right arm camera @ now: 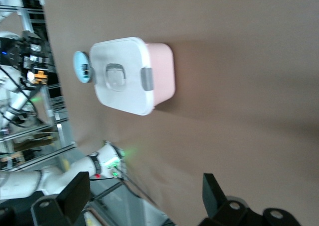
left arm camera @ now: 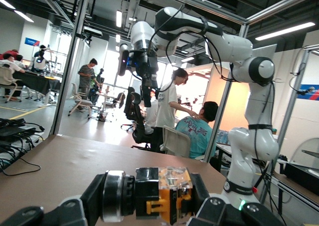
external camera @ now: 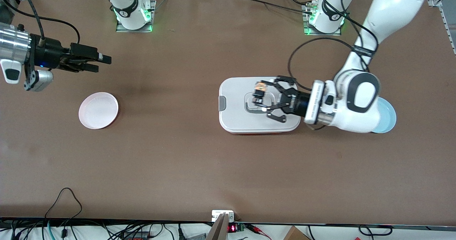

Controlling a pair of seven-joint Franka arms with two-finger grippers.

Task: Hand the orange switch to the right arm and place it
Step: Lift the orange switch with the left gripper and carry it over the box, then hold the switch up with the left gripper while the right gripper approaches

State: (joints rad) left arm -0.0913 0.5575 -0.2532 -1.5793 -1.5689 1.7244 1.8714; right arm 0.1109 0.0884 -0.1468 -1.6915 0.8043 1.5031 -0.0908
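Over white lidded box, small black switch with orange part (external camera: pixel 260 93) sits pinched in left claw (external camera: pixel 262 98), held sideways up in air, likely so you can present it for handover. Right claw (external camera: pixel 100 62) waits released over bare brown surface (external camera: pixel 178 154), above pink round plate (external camera: pixel 98 110), well apart from switch. Count: one switch, one white-lidded pink box (external camera: pixel 235 115), two plates, second pale blue (external camera: pixel 387 117) under left arm.

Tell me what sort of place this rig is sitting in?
Likely a shared robotics lab: aluminium frame posts surround the brown table, and people work at desks nearby under ceiling strip lights.
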